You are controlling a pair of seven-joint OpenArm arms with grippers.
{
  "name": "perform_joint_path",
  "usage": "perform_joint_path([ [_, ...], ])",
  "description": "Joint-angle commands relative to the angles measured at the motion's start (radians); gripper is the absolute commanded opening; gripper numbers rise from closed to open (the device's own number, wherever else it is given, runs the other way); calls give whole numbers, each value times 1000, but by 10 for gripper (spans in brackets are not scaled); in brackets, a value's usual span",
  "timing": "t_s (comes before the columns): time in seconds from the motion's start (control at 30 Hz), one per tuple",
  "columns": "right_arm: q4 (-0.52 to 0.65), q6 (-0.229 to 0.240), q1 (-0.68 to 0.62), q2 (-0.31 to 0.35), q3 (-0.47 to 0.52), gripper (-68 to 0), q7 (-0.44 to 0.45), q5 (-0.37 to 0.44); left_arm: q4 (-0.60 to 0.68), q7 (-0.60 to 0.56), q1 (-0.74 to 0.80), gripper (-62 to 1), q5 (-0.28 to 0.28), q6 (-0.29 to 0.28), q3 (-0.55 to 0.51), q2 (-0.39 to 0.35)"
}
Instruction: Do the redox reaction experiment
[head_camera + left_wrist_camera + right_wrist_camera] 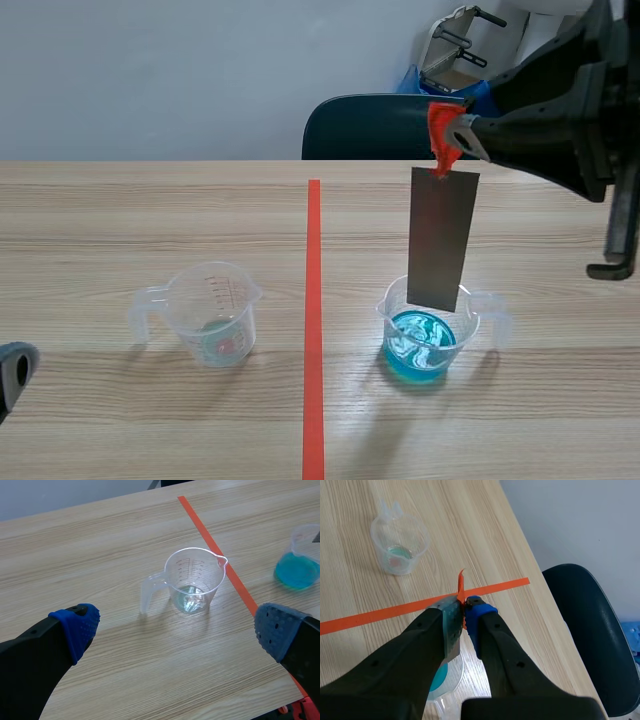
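Observation:
A grey metal strip (441,238) with an orange-red tag (443,141) at its top hangs upright from my right gripper (452,135), which is shut on the tag. The strip's lower end sits over or just inside a clear beaker of blue liquid (428,330), right of the tape line. In the right wrist view the fingers (480,614) pinch the orange tag (461,587) above that beaker (444,676). A second clear beaker (212,312) with a little clear liquid stands left of the line. My left gripper (175,625) stands open, low and short of that beaker (193,580).
An orange-red tape line (313,330) runs down the wooden table's (120,220) middle. A dark chair (375,127) stands behind the far edge. The blue-liquid beaker (298,557) also shows past the left gripper's right finger.

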Motion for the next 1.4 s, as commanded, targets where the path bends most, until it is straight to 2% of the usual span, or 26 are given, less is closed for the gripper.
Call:
perform_joint_path([
  [0.0,3,2,2,5,21,-667,11,6,9,-14,0,14,-6,-2,-3,2],
  [0.1,3,19,-8,3,33,-667,18,6,9,-14,0,14,-6,-2,-3,2],
  [1.37,3,20,-7,3,33,-667,25,2,9,-14,0,14,-6,-2,-3,2],
])
